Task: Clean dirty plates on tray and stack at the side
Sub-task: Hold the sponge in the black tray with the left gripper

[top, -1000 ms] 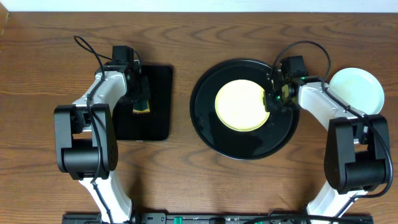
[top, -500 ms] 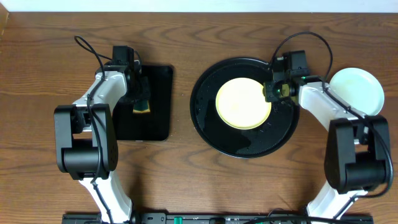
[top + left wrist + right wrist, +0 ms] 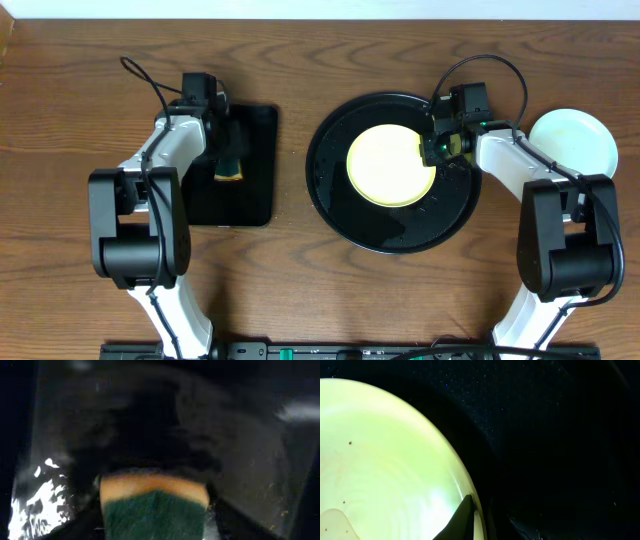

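Note:
A pale yellow plate [image 3: 385,165] lies in the round black tray [image 3: 350,210]. In the right wrist view the plate [image 3: 385,455] shows small specks and a pale smear near its lower left. My right gripper [image 3: 437,150] is at the plate's right rim. Its fingers [image 3: 490,520] are shut on the rim, one inside and one outside. A mint-white plate [image 3: 572,145] sits on the table to the right of the tray. My left gripper [image 3: 228,150] is part open around a green and yellow sponge [image 3: 152,505].
The sponge [image 3: 229,168] rests on a small rectangular black tray [image 3: 250,190] at the left, wet and glossy in the left wrist view. Bare wooden table lies between the two trays and along the front.
My right gripper has shifted a little toward the far side along the yellow plate's right rim. The left arm and the sponge have not moved.

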Tool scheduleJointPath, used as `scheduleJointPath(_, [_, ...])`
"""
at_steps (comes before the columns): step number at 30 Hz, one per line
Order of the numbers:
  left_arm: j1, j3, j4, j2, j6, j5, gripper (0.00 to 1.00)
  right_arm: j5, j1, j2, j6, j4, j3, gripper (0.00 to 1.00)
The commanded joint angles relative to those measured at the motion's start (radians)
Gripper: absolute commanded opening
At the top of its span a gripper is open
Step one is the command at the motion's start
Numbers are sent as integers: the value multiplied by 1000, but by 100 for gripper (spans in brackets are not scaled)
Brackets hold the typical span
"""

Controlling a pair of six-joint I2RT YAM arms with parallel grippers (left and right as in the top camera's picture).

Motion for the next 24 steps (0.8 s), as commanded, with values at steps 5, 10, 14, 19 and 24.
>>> scheduleJointPath(5, [1, -28, 19, 34, 3, -9, 36, 46, 8, 44, -4, -8, -9, 9])
scheduleJointPath(10, [1, -35, -13, 58, 3, -9, 61, 46, 8, 44, -5, -8, -9, 26])
scheduleJointPath(14, [0, -35, -42, 58, 3, 3, 43, 46, 8, 44, -4, -8, -9, 21])
scheduleJointPath(19, [1, -22, -62, 18, 3, 3, 8, 46, 8, 44, -4, 0, -9, 1])
scheduleJointPath(24, [0, -21, -99, -175, 3, 3, 8, 46, 8, 44, -4, -1, -9, 2])
